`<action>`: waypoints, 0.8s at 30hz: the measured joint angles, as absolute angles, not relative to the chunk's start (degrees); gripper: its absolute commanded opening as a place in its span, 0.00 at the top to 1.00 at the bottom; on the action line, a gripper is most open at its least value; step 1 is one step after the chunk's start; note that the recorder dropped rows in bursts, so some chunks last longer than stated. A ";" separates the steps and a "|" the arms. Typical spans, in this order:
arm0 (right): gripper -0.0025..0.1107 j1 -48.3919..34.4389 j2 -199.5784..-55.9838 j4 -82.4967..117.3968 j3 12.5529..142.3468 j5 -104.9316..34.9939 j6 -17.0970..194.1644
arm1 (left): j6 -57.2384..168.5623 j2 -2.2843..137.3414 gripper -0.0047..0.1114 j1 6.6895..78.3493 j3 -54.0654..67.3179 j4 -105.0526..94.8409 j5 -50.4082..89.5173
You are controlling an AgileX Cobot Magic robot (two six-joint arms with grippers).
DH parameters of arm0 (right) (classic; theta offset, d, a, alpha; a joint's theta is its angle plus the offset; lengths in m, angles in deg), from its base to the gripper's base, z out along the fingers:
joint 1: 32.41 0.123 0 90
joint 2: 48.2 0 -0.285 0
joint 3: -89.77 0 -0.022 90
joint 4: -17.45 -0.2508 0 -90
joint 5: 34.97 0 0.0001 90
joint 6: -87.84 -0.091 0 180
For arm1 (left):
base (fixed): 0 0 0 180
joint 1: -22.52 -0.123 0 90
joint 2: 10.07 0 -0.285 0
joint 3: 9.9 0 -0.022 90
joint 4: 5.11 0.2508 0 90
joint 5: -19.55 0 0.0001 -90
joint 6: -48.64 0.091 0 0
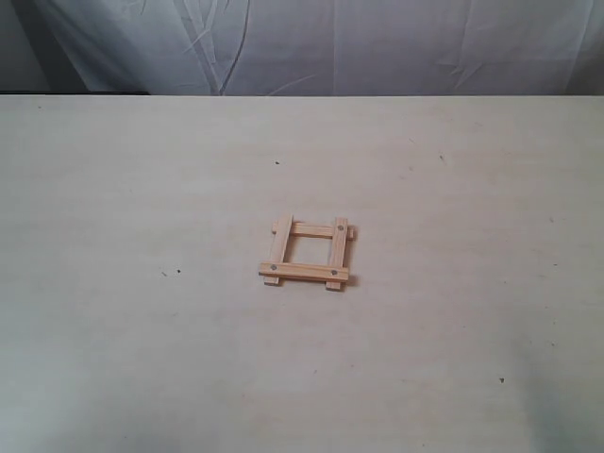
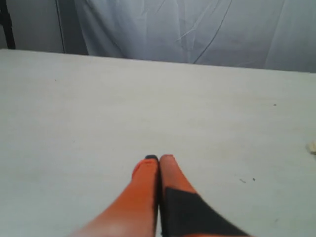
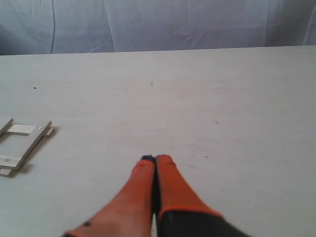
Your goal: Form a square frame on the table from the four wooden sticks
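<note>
— Left gripper (image 2: pixel 159 158) and right gripper (image 3: pixel 155 158): I see both pinched closed, holding nothing, over the table (image 1: pixel 142 189).
— And the sticks?
— Square frame (image 1: pixel 305 253) lies mid-table, the four wooden sticks (image 1: pixel 302 272) overlapping at the corners.

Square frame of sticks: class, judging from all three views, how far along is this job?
Done: the four wooden sticks lie on the table as a closed square frame, overlapping at the corners. In hand: nothing; the left gripper and right gripper are both shut, empty, away from the frame. Left: apparently nothing, except perhaps straightening a slight skew.
</note>
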State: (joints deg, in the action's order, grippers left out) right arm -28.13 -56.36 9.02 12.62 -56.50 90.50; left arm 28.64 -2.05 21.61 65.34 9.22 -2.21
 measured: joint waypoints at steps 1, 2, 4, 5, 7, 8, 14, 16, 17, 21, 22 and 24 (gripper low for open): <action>0.97 -28.13 -56.36 9.02 12.62 -56.50 90.50 | 28.64 -2.05 0.96 21.25 66.21 9.11 -2.07; 0.97 -28.13 -56.36 9.02 12.62 -56.50 90.50 | 28.64 -2.05 0.96 20.87 66.64 9.11 -2.07; 0.97 -28.13 -56.36 9.02 12.62 -56.50 90.50 | 28.53 -2.05 0.96 19.62 67.08 8.78 -0.99; 0.97 -28.13 -56.36 9.02 12.62 -56.50 90.50 | 28.53 -2.05 0.96 19.02 67.08 8.78 -0.36; 0.97 -28.13 -56.36 9.02 12.62 -56.50 90.50 | 28.53 -2.05 0.96 17.63 67.08 8.69 0.47; 0.97 -28.13 -56.36 9.02 12.62 -56.50 90.50 | 28.53 -2.05 0.96 17.11 67.18 8.69 0.78; 0.97 -28.13 -56.36 8.92 12.62 -56.50 90.50 | 28.66 -2.05 0.96 16.86 67.16 8.69 0.88; 0.97 -28.13 -56.36 8.92 12.62 -56.50 90.50 | 29.79 -2.05 0.96 16.86 67.16 8.28 0.88; 0.97 -28.13 -56.36 8.92 12.62 -56.50 90.50 | 31.90 -2.05 0.96 16.86 67.16 6.72 0.88; 0.97 -28.13 -56.36 8.92 12.62 -56.50 90.38 | 40.38 -2.05 0.96 16.86 67.16 0.48 0.88; 0.97 -28.13 -56.36 8.92 12.62 -56.50 90.38 | 41.90 -2.05 0.96 16.86 67.16 -0.74 0.88; 0.97 -28.13 -56.36 8.92 12.62 -56.50 90.38 | 44.56 -2.05 0.96 16.86 67.16 -2.62 0.88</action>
State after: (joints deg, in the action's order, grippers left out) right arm -28.13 -56.36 8.92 12.62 -56.50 90.38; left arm 44.56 -2.05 16.86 67.16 -2.62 0.88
